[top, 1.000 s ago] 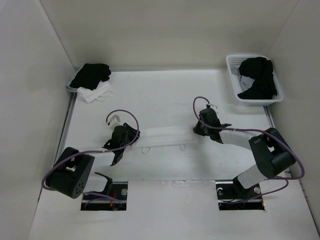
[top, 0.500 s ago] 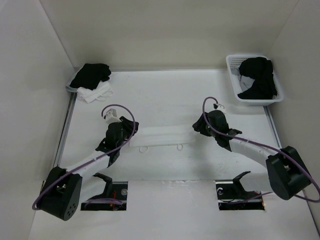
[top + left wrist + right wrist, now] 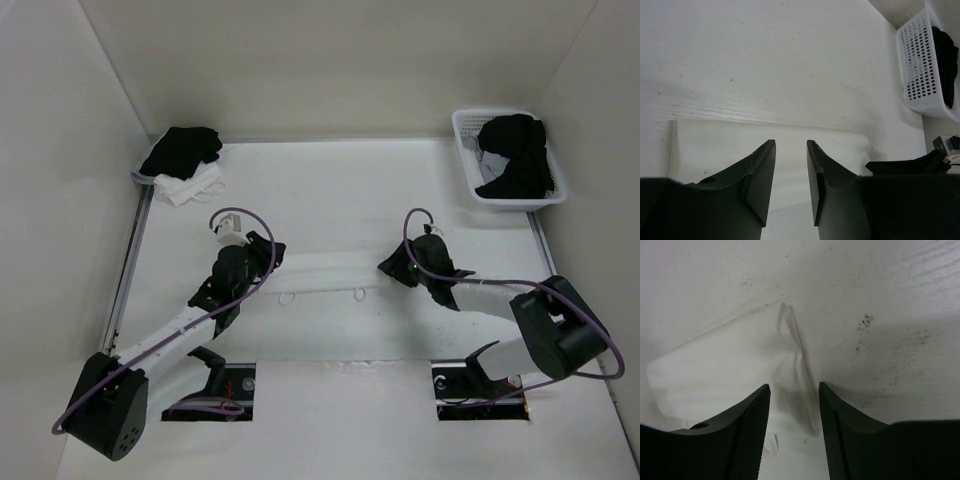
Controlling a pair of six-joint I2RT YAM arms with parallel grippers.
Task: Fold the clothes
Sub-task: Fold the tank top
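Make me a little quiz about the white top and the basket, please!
1. True or false: the white top lies inside the basket.
2. What is in the basket? A) black clothes B) toys C) nothing
3. How many strap loops poke out from the white top's near edge?
Key: 1 false; 2 A; 3 two.

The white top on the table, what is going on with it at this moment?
Two robot arms are folding the white top, which lies on the table as a long narrow band, two strap loops at its near edge. The left fingers stand open at its left end, the right fingers open at its right end. Neither holds the cloth.
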